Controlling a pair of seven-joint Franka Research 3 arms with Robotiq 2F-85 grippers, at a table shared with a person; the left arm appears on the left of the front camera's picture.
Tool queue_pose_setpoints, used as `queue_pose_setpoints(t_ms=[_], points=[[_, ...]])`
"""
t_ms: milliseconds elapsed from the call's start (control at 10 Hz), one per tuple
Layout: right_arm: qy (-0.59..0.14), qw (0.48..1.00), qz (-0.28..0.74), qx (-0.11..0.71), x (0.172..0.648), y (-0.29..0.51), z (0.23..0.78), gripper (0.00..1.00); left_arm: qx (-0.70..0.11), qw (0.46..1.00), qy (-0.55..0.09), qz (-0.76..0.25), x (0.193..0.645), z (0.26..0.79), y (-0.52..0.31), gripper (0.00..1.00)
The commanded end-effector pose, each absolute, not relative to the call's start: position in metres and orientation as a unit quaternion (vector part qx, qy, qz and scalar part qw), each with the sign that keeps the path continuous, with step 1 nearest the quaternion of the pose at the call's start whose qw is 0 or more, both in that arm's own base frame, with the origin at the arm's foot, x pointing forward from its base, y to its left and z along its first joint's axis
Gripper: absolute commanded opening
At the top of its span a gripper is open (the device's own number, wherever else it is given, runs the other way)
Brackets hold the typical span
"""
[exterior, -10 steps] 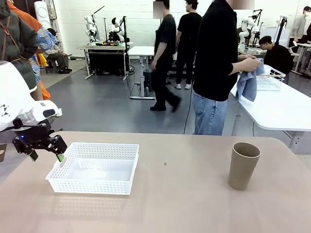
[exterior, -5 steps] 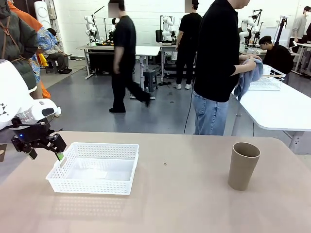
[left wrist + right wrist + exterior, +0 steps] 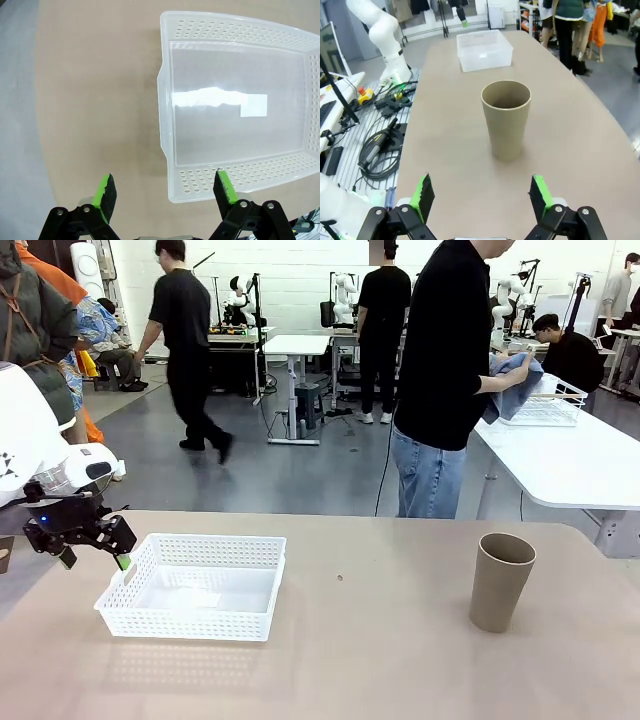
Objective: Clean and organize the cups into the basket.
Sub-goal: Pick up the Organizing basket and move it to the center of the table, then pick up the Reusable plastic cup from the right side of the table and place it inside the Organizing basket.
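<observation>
The white lattice basket (image 3: 186, 624) sat toward the table's (image 3: 380, 660) left edge. A tan-brown cup (image 3: 502, 581) stood upright near the right edge, well apart from it. The left gripper (image 3: 164, 180) hung with fingers spread just beside the basket's left end, seemingly clear of it. The right gripper (image 3: 481, 192), fingers likewise spread, faced the cup without touching it.

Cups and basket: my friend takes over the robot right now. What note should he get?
Left gripper: open, empty, hovering by the left end of the basket.
Right gripper: open, empty, facing the tan cup, not touching it.
Basket: on the left side of the table, nothing inside.
Tan cup: upright on the right side.
Done: no cup in the basket yet.
Left: grasp the tan cup, probably with the right gripper, and put it in the basket.
</observation>
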State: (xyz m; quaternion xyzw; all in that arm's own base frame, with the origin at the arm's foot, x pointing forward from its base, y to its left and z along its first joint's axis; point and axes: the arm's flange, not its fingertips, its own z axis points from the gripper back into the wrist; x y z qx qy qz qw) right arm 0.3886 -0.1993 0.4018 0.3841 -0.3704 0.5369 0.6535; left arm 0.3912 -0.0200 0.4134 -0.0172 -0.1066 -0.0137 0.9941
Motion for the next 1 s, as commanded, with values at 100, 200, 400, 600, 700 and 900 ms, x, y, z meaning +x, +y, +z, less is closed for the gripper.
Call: queue_pose_setpoints(t_ms=[100,200,400,600,700,900], points=[[-0.375,0.646,0.546,0.38,0.382,-0.205,0.402,1.0,-0.009,0.994,-0.109,-0.011,0.39,0.413,-0.021,1.0],[-0.375,0.646,0.546,0.38,0.382,-0.205,0.402,1.0,-0.009,0.994,-0.109,-0.011,0.39,0.413,-0.021,1.0],[-0.375,0.646,0.546,0.38,0.382,-0.205,0.402,1.0,-0.009,0.994,-0.109,-0.011,0.39,0.413,-0.021,1.0],[-0.381,0.65,0.536,0.38,0.385,-0.2,0.387,1.0,-0.022,0.996,-0.086,-0.015,0.392,0.407,-0.021,1.0],[-0.393,0.644,0.528,0.39,0.389,-0.2,0.373,1.0,-0.02,0.997,-0.072,-0.019,0.392,0.402,-0.022,1.0],[-0.397,0.642,0.517,0.404,0.396,-0.197,0.341,1.0,-0.015,0.997,-0.073,-0.022,0.393,0.391,-0.031,1.0]])
